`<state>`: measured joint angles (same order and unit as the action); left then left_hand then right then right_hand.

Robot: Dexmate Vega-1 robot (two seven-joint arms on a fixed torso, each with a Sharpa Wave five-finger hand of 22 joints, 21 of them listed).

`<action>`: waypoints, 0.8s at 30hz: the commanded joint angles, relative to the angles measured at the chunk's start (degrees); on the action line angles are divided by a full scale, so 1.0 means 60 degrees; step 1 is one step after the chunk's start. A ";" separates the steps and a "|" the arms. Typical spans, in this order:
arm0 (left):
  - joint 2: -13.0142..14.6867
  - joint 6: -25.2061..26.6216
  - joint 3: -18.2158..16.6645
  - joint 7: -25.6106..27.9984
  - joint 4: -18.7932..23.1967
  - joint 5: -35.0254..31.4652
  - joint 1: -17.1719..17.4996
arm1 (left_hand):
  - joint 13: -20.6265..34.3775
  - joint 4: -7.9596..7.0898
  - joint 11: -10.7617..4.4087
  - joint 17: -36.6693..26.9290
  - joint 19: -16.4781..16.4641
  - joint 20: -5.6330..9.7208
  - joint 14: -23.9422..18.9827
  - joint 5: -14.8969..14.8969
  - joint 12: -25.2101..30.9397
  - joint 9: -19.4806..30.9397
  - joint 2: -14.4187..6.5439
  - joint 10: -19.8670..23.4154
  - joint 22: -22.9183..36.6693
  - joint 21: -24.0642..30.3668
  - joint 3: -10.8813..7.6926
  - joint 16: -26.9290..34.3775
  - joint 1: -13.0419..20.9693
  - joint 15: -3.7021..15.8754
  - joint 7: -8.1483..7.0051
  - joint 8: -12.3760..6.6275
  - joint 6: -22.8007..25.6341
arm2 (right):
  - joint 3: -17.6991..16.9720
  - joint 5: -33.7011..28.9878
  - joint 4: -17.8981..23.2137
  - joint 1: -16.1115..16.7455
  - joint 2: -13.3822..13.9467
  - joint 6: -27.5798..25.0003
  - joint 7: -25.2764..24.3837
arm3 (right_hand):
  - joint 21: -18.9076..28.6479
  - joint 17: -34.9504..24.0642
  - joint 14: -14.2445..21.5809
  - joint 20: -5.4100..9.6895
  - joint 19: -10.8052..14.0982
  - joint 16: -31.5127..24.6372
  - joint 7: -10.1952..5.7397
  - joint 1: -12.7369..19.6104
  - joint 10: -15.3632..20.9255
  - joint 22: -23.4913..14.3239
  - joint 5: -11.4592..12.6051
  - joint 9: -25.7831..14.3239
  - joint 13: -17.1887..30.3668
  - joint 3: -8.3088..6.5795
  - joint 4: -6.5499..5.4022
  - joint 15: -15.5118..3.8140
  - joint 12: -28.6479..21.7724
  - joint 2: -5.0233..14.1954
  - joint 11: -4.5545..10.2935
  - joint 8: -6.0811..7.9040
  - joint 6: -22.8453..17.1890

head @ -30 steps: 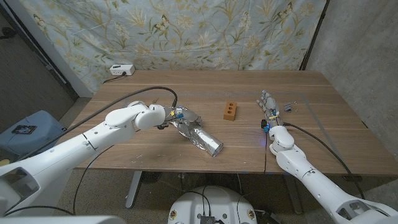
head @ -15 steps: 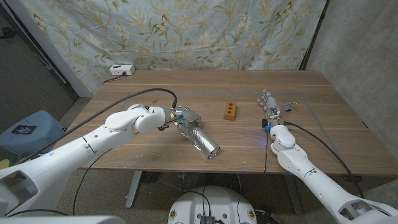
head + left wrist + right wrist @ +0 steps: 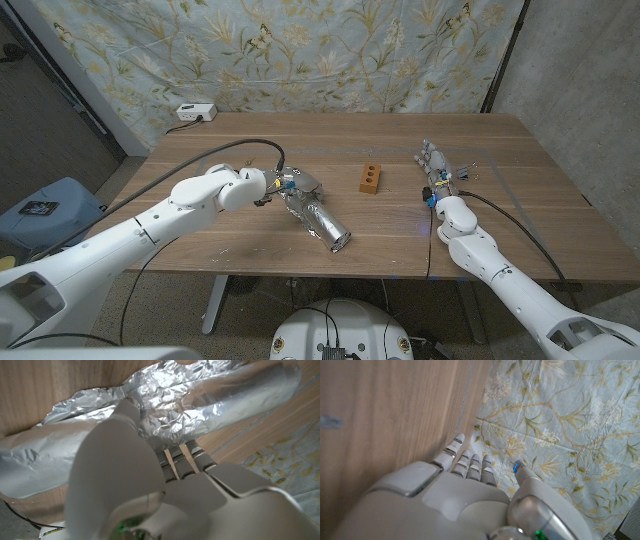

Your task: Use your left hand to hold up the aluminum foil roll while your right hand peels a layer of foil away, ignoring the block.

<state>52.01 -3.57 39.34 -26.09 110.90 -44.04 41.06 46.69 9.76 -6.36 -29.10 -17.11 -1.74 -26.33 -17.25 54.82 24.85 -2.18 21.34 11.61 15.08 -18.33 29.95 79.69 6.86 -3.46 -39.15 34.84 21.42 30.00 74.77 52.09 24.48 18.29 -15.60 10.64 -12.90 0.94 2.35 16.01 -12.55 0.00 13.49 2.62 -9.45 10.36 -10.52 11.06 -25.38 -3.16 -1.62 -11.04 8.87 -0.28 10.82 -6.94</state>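
Since a second ago your left hand (image 3: pixel 285 186) has tipped the aluminum foil roll (image 3: pixel 318 220) a little, so its open free end now sits slightly nearer your side of the table (image 3: pixel 240 250) and more to the left, while your right hand (image 3: pixel 436 175) has edged a touch to the right and farther from the block. At the left of the table, your left hand grips the upper end of the roll, left of centre; in the left wrist view the fingers (image 3: pixel 182 457) are curled together around crumpled foil (image 3: pixel 170 400), with a loose sheet bunched up beside the hand. From that hand, the roll slants down toward the near edge, its silver tube ending in an open round mouth. Farther right, the small orange-brown block (image 3: pixel 371 178) stands alone on the wood, well apart from the roll and from both hands. At the right, your right hand holds nothing; in the right wrist view its fingers (image 3: pixel 470 462) reach out straight and lie close side by side over the wood, with the thumb set a little apart.
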 commanded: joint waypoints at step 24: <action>-0.0206 0.0778 -0.0045 -0.0703 0.0473 -0.0002 -0.0387 | 0.0632 -0.0166 -0.0427 -0.0071 -0.0148 -0.0038 -0.0278 -0.0186 0.0453 0.0134 -0.0281 0.0822 0.0022 0.0109 0.0017 0.0027 -0.0017 -0.0020 0.0029 -0.0329 0.0070 | -0.0098 -0.0061 0.0552 0.0118 0.0373 -0.0443 -0.0119 | 0.0039 -0.0039 -0.0056 0.0525 -0.0034 -0.0063 0.0012 0.0124 -0.0042 -0.0027 0.0041 -0.0033 0.0019 0.0024 0.0009 -0.0165 -0.0036 0.0210 -0.0011 0.0031 -0.0019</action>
<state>51.12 -0.25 39.27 -29.17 112.86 -44.40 39.34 46.68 9.29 -6.56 -29.35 -17.41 -2.05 -27.65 -18.03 54.85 24.85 -2.28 22.15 11.60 15.53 -17.85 29.95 79.59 6.76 -3.38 -39.72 35.10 20.99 29.70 77.11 52.43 26.01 16.47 -16.22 10.64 -12.90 0.95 2.35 16.02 -12.55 0.00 13.49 2.62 -9.45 10.36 -10.52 11.06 -25.38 -3.16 -1.62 -11.03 8.87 -0.28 10.82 -6.94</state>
